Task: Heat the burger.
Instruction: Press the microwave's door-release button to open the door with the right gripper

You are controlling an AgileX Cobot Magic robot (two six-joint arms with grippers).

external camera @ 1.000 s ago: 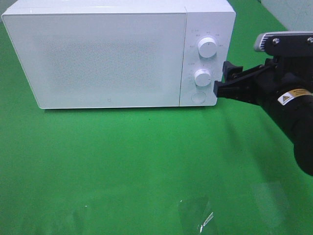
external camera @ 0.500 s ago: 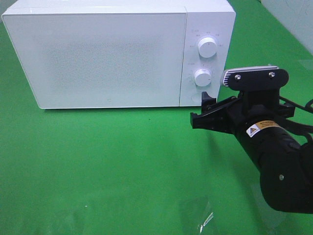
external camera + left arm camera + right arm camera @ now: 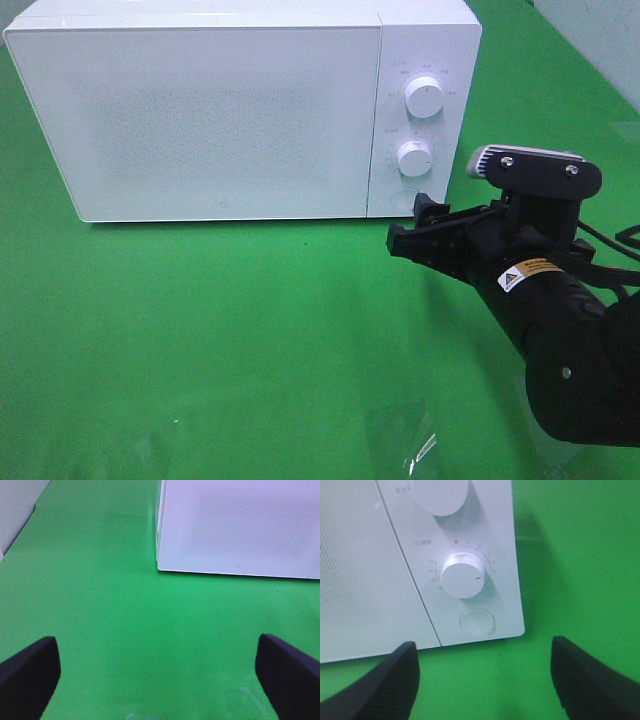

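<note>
At the near edge of the bench [image 3: 200,330] a clear, glinting patch [image 3: 415,440] showed, too faint to name. The left hand [image 3: 156,642] was cut off from the high view; its own camera showed it low over bare green, fingers spread wide with nothing between them. Farther in on the right, the right hand [image 3: 410,225] hung just in front of the microwave [image 3: 220,120], at its right near corner, jaws apart and empty, not quite as wide as the left. It faced the round button [image 3: 477,621] under the lower knob [image 3: 461,575]; whether a fingertip touched the panel could not be told. The upper knob [image 3: 425,98] sat farther back, and the small marks around the lower knob were clear enough to read. The door [image 3: 210,120] was closed, and its frosted front hid the whole inside. The burger was in no view; it was probably behind that door, though nothing confirmed it. By judgement it would be light, soft and loosely stacked, with a glossy bun likely to slip and filling likely to slide. A hard pinch would crush it, so a gentle, wide grip low across the sides of the bottom bun would suit best, kept level.
</note>
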